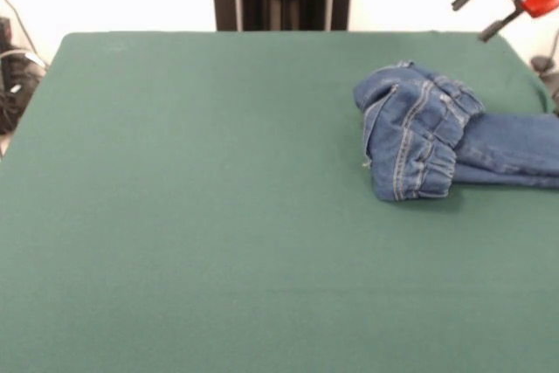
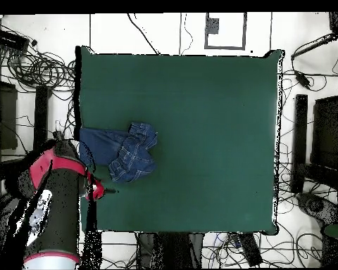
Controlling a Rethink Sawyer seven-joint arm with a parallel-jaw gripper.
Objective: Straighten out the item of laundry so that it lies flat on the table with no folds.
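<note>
The item of laundry (image 1: 419, 133), a small pair of blue jeans with whitish stitching, lies crumpled on the green table (image 1: 218, 216) at the right in the front view. Its upper part is folded over in a bunch, and the legs (image 1: 515, 150) run off toward the right edge. From overhead the jeans (image 2: 126, 151) lie against the table's (image 2: 207, 126) left edge. My gripper (image 1: 470, 21) hangs in the air beyond and to the right of the jeans, off the table's far right corner. It is open, holds nothing and does not touch the cloth. From overhead the gripper (image 2: 103, 190) shows just below the jeans.
My red and black arm (image 2: 55, 204) reaches over the table's lower left corner in the overhead view. Coiled cables (image 2: 31, 63) and dark equipment (image 2: 327, 133) lie on the floor round the table. Black gear (image 1: 13, 76) stands off the left edge in the front view.
</note>
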